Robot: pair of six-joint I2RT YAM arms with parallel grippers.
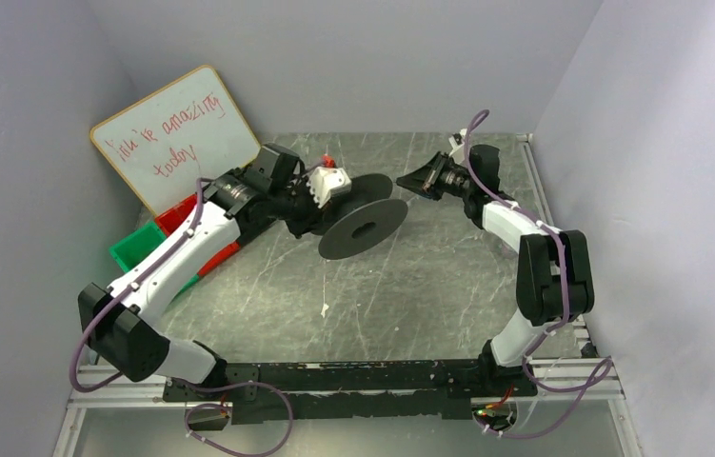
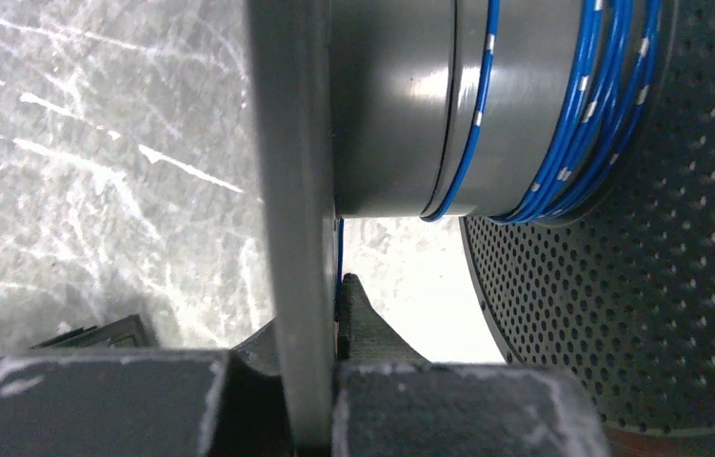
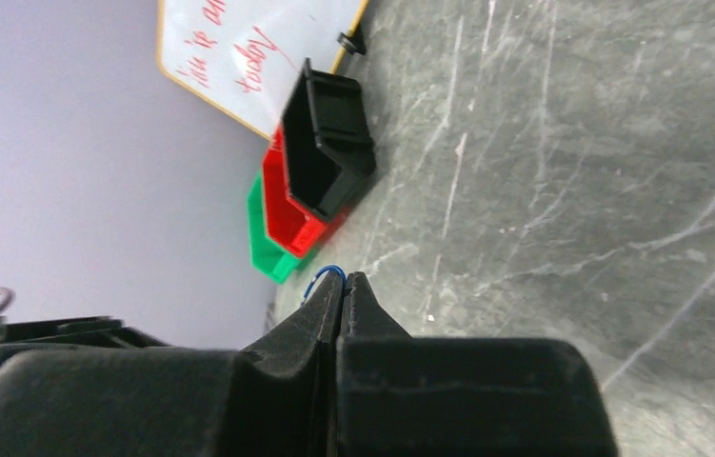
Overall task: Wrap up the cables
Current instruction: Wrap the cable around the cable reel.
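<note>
The cables (image 2: 605,105) are one very thin blue wire wound on the hub of a black spool (image 1: 363,228). The spool is held tilted over the middle of the bench (image 1: 429,295), toward its far edge. From above it is unclear whether its lower rim touches the bench.

In the left wrist view one turn lies alone on the hub, and a tight band of several more sits against the perforated flange (image 2: 639,324). Those turns overlap too much to count. A short blue strand also runs down beside the plain flange (image 2: 287,171).

The left fingers (image 2: 348,319) are clamped on that plain flange, which stands edge-on between them. The right fingers (image 3: 346,297) are pressed together with almost no gap, pinching a small blue loop of the wire at their tips. In the top view they sit just to the right of the spool. The wire between them and the spool is too thin to make out from above.

One whiteboard (image 1: 177,133) with red handwriting leans on the wall at the far left corner. Three bins stand before it near the left edge: one black (image 3: 329,143), one red (image 1: 179,211) and one green (image 1: 134,249). The left arm (image 1: 182,252) stretches over them in the top view, hiding the black one. The right arm (image 1: 525,228) reaches in from the right edge. That makes two arms and one spool with two flanges.
</note>
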